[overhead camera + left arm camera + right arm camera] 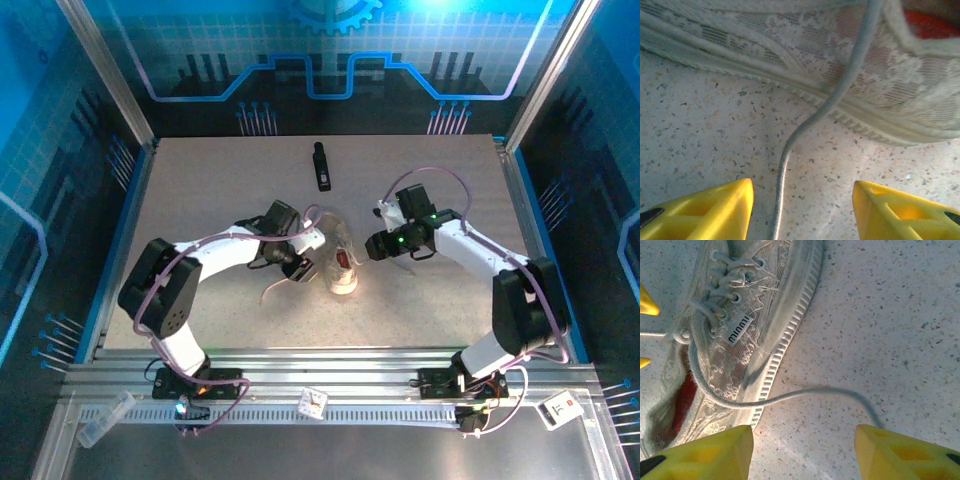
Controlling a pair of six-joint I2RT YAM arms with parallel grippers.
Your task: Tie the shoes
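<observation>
We see a slim black bar-shaped obj. [321,166] lying alone on the far part of the speckled table [220,190], pointing toward the back. On the ribbed metal rail [380,365] at the near edge: small white card [313,402], white box w/ red mark [558,410], pale plastic piece [105,420]. Blue printed panels [330,60] behind.

White-black arms [215,252], lilac cables [432,170], yellow gripper fingers [715,210], green light [400,238]
</observation>
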